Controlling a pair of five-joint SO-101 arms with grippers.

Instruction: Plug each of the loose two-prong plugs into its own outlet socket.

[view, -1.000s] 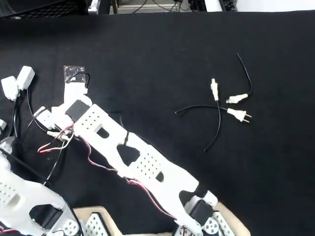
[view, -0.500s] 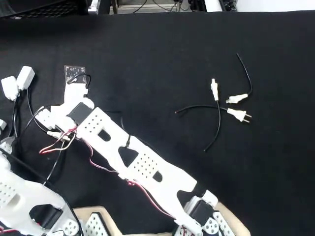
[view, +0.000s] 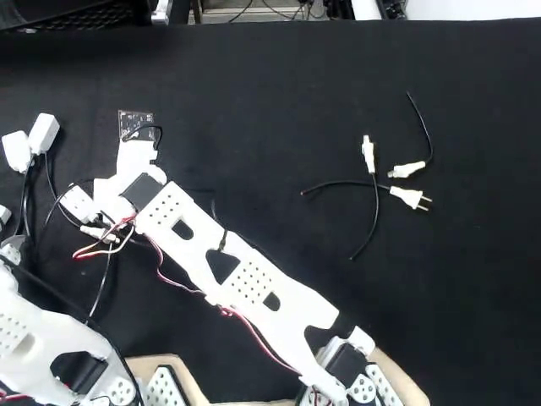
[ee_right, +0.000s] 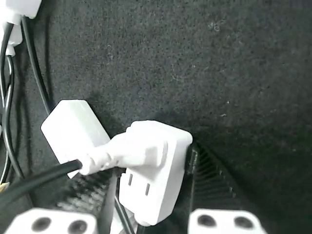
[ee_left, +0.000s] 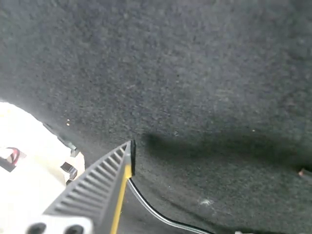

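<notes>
My right gripper (ee_right: 151, 195) is shut on a white outlet socket (ee_right: 153, 168); the two slots on its face show between the ridged fingers (ee_right: 209, 183). A white plug (ee_right: 105, 153) with a black cord is plugged into that socket's face, and its prongs are hidden. A second white block (ee_right: 73, 129) sits just behind. In the high view this gripper (view: 84, 203) is at the table's left. Two more sockets (view: 30, 139) lie at the far left edge. Three loose plugs (view: 397, 178) with black cords lie at the right. My left gripper (ee_left: 127, 151) hovers over bare black cloth beside a black cable (ee_left: 156, 214).
The black cloth (view: 270, 101) covers the whole table. Red, white and black wires (view: 101, 241) trail under the right arm (view: 245, 279). The left arm's white body (view: 42, 347) stands at the front left corner. Black cords (ee_right: 19, 87) run past the held socket.
The right arm's wrist has shifted slightly, and its gripper has closed on the socket. The loose plugs at the right have not moved.
</notes>
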